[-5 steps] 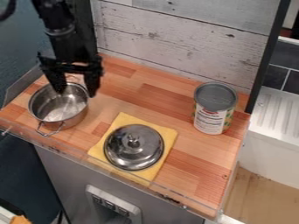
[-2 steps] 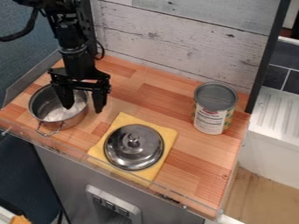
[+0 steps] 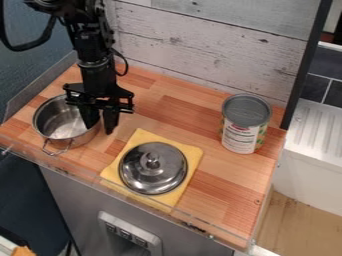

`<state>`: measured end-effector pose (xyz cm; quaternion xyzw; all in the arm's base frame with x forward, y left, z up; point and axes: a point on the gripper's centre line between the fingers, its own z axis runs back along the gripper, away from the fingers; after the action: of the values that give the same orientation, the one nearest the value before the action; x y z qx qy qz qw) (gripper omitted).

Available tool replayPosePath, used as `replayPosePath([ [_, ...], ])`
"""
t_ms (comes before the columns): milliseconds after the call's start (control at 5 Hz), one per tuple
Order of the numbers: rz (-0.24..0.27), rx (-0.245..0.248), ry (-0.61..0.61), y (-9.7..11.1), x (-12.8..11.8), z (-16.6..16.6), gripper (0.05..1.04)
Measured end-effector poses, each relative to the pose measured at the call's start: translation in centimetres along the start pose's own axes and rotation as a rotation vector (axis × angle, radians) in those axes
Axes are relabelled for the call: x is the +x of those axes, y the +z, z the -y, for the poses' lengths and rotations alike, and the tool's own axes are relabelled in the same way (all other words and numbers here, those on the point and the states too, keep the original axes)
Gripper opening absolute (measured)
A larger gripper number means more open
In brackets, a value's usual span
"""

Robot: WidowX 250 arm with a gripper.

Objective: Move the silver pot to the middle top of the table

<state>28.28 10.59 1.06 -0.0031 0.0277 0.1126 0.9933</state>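
Round silver metal pot (image 3: 62, 122): located at left of frame on the wooden tabletop (image 3: 177, 107); bare interior surface visible; open top; polished wall; wire loop handle at lower side. Cylindrical can (image 3: 241, 136): upright at right, grey top, printed label. Domed silver lid (image 3: 163, 175): knob up, on yellow cloth (image 3: 190, 166), lower centre. Black end effector (image 3: 99, 129): released, fingers parted, at the pot's right rim.

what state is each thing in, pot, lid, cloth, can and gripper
silver pot: upright, uncovered
lid: off the pot, knob up, on the cloth
yellow cloth: spread out under the lid
can: upright
gripper: pointing down at the pot's rim
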Motion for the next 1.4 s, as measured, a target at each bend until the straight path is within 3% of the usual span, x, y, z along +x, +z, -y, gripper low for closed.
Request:
replayPosePath([
  [200, -0.023, 0.011, -0.010, -0.3, -0.5, 0.4, 0.145],
  [400, -0.003, 0.067, -0.029, 1.0, -0.7, 0.8, 0.083],
  [600, 0.074, 0.106, -0.055, 4.0, -0.2, 2.1, 0.067],
  [800, 0.131, 0.104, -0.118, 5.5, 1.3, 4.8, 0.066],
  [1200, 0.115, 0.045, -0.228, 3.5, 4.2, 10.3, 0.066],
  [1400, 0.109, 0.033, -0.237, 2.7, 5.4, 11.3, 0.066],
])
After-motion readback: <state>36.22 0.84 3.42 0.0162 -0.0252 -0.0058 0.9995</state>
